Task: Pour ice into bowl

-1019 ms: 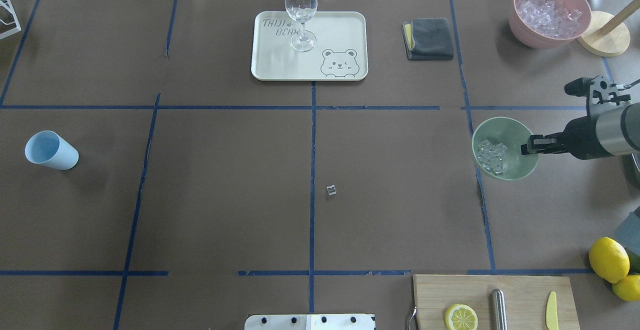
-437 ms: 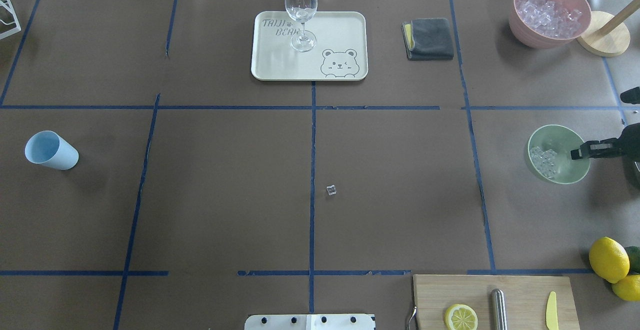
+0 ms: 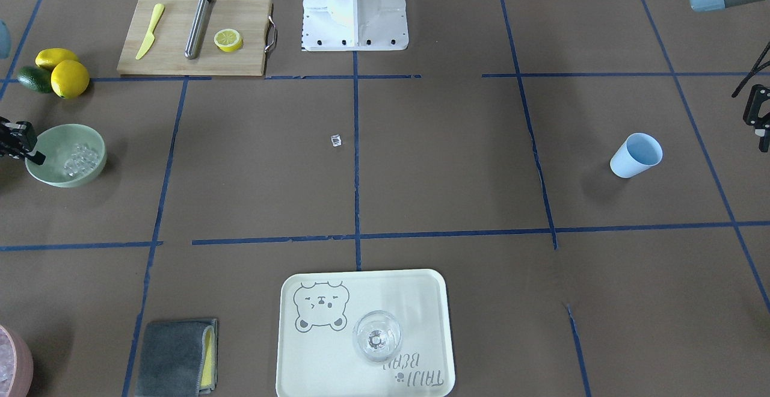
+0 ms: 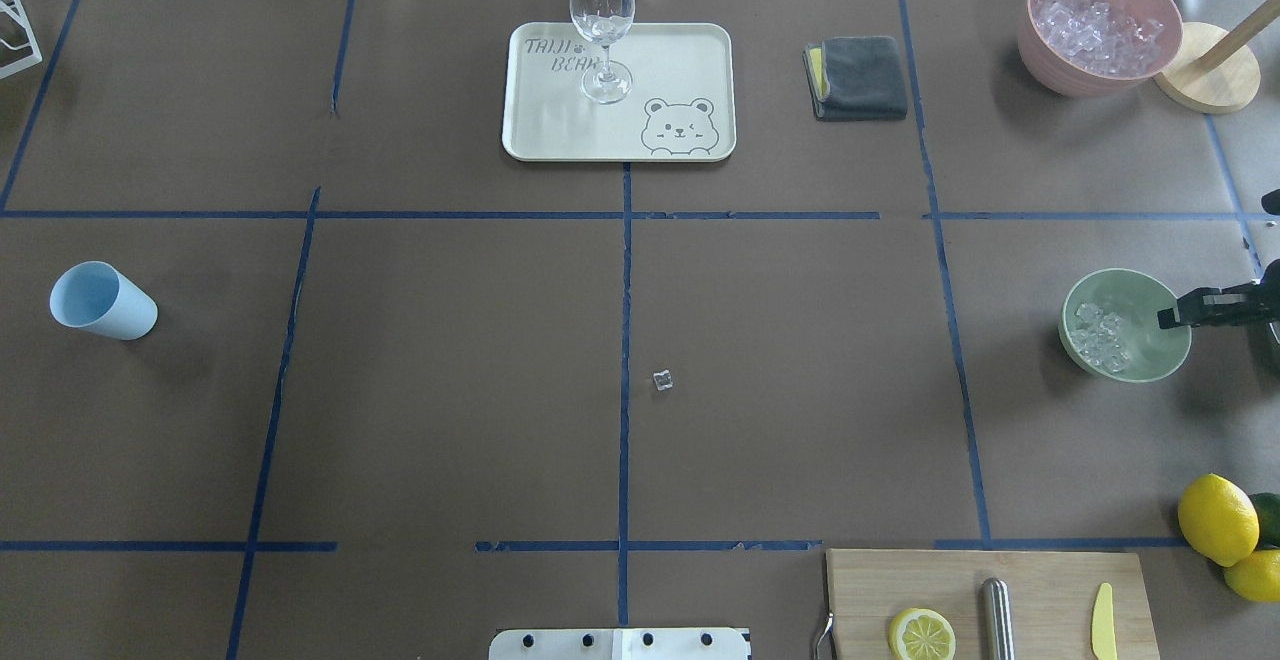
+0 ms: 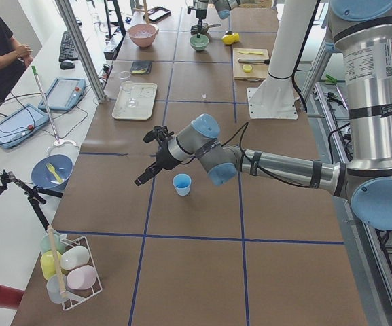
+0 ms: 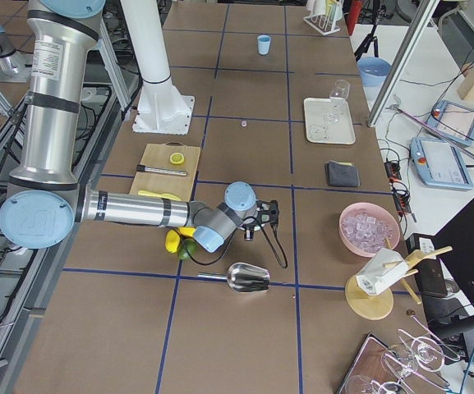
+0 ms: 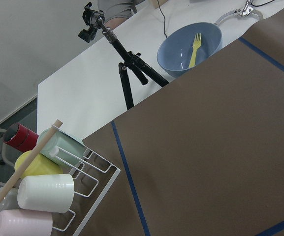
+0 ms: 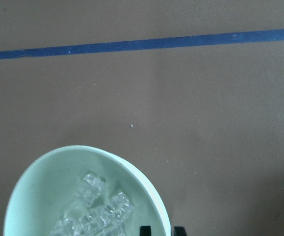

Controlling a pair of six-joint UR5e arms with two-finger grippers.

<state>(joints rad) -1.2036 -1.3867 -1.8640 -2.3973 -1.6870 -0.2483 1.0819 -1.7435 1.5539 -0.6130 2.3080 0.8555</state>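
Ice (image 4: 1098, 338) sits inside the green bowl (image 4: 1145, 295), on the side away from the right hand (image 4: 1172, 319), whose two fingers (image 8: 145, 231) sit one on each side of the bowl's rim, but I cannot tell if they squeeze it; one cube (image 4: 662, 380) lies alone, far from the bowl.

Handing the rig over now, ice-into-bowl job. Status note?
Right end effector: fingers straddle the bowl rim, on the robot's far right; clamped or not, cannot tell.
Left end effector: hovers beside the light blue cup; open or shut unclear.
Ice is in the bowl; one stray cube lies loose in the middle.
Left to do: release bowl if held, retract; perhaps recover the stray.
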